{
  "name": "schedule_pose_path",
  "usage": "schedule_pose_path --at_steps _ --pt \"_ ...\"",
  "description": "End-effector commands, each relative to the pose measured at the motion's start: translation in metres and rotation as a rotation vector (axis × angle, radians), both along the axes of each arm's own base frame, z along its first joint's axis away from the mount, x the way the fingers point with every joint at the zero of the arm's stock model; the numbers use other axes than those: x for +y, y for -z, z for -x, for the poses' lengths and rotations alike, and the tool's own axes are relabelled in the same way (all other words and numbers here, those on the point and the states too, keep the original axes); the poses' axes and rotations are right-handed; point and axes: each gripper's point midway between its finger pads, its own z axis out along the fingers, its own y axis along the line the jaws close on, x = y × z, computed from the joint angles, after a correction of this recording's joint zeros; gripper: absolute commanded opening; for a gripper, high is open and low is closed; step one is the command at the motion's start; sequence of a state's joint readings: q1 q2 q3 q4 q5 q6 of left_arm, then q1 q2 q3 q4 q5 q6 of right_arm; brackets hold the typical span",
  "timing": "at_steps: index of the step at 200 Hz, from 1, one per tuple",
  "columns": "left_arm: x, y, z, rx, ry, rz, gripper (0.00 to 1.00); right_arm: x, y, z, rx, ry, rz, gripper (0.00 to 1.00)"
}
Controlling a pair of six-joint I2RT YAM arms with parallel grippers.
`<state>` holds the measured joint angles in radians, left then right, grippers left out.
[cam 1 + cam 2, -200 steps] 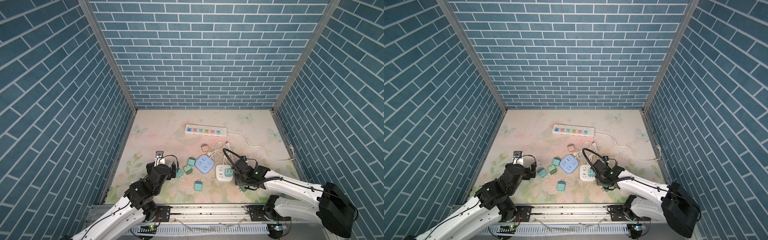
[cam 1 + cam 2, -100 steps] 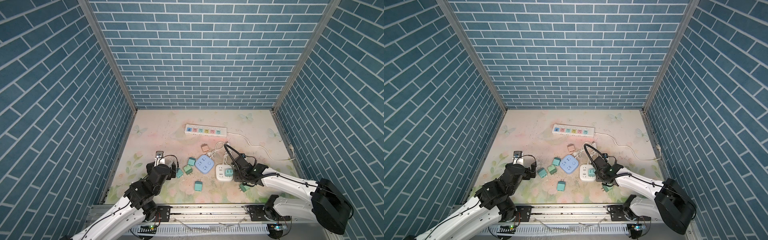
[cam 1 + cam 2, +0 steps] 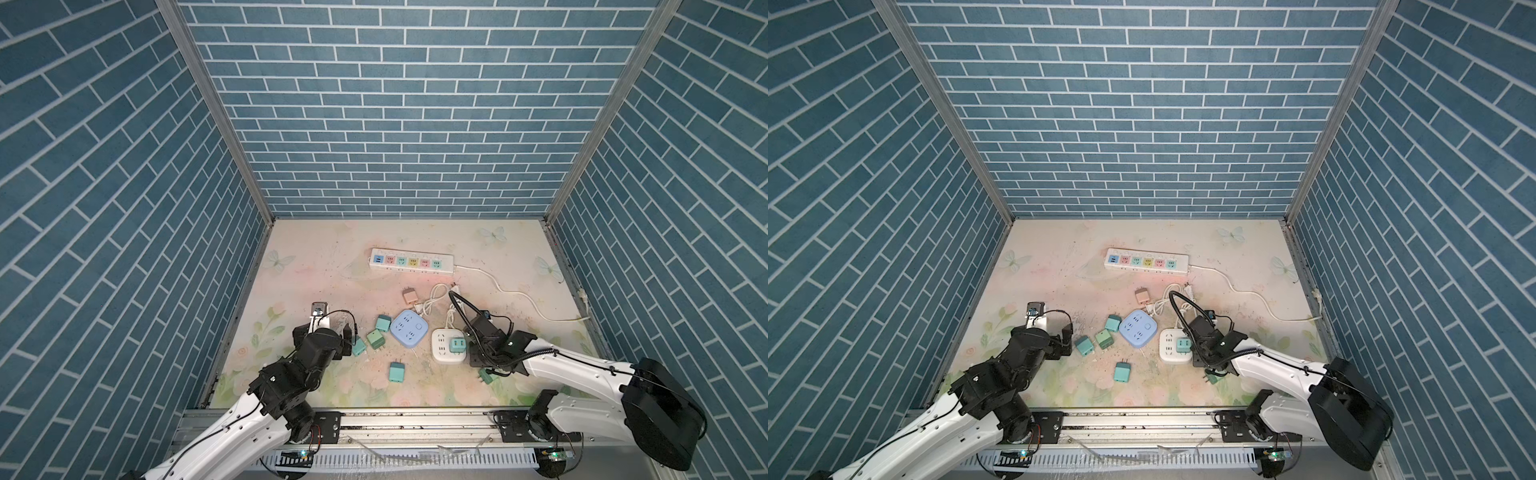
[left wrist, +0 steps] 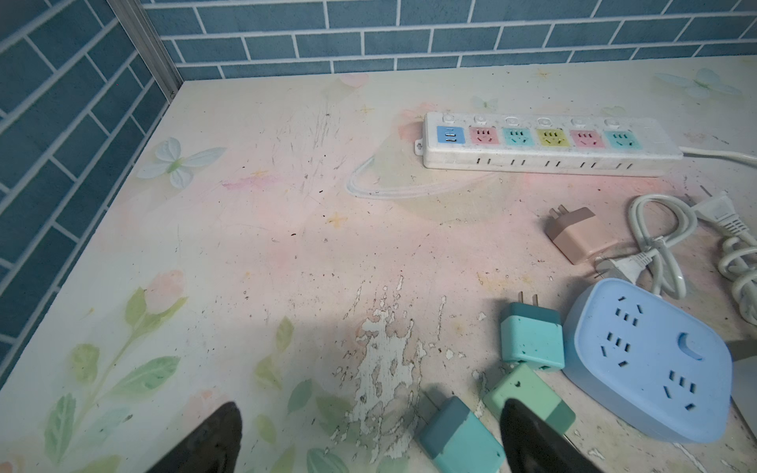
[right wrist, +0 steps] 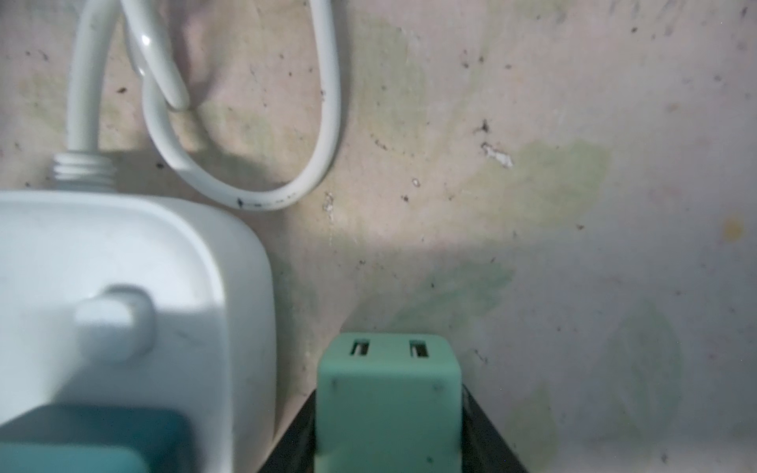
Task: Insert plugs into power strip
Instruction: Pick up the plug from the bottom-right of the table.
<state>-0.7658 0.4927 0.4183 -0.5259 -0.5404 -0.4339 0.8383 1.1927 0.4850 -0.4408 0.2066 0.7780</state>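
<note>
The left gripper [image 4: 368,434] hung empty, its fingers spread wide, well above the table near a dark teal plug [image 4: 458,440] that lay loose on the table [image 4: 245,245]. Further right, one teal plug [image 3: 457,344] was seated in the white socket cube [image 3: 446,357]. Just beside that cube, the right gripper [image 5: 389,450] pressed its fingers against both sides of a green plug [image 5: 387,393] lying on the table. I judged this to be the pick-up step. Next the plug would need lifting, turning prongs-down and lining up over a free socket. Its prongs were outside the wrist view, and the arm covered most of it in both top views.
</note>
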Motion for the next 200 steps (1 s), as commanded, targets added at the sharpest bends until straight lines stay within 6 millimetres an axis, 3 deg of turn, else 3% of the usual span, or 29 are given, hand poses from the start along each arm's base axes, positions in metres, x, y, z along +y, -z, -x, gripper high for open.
schedule_pose_path --at_steps 1,55,79,101,121,146,184,200 --pt "0.003 0.001 0.001 0.005 -0.009 -0.007 1.0 -0.003 0.012 0.006 0.041 0.007 0.017 0.43" --pt "0.0 0.0 0.002 0.01 0.009 -0.002 1.0 -0.007 0.005 0.007 0.011 0.019 -0.002 0.25" --pt "0.001 0.0 0.002 0.008 0.003 -0.003 0.99 -0.016 -0.015 0.001 -0.053 0.051 0.013 0.21" --pt "0.001 0.0 0.001 0.008 0.002 -0.005 1.0 -0.028 -0.045 -0.013 -0.145 0.088 0.06 0.15" --pt "-0.001 -0.006 -0.001 -0.006 0.015 -0.017 1.0 -0.029 -0.08 -0.033 -0.253 0.095 0.079 0.1" --pt "-0.009 -0.022 -0.01 -0.06 0.045 -0.02 0.99 -0.016 -0.122 -0.066 -0.409 0.066 0.081 0.0" --pt "-0.035 -0.081 -0.041 -0.248 0.109 -0.039 1.0 0.006 -0.185 -0.128 -0.63 0.029 0.142 0.0" --pt "-0.038 -0.094 -0.065 -0.262 0.084 -0.088 1.0 0.019 -0.209 -0.162 -0.726 -0.003 0.153 0.0"
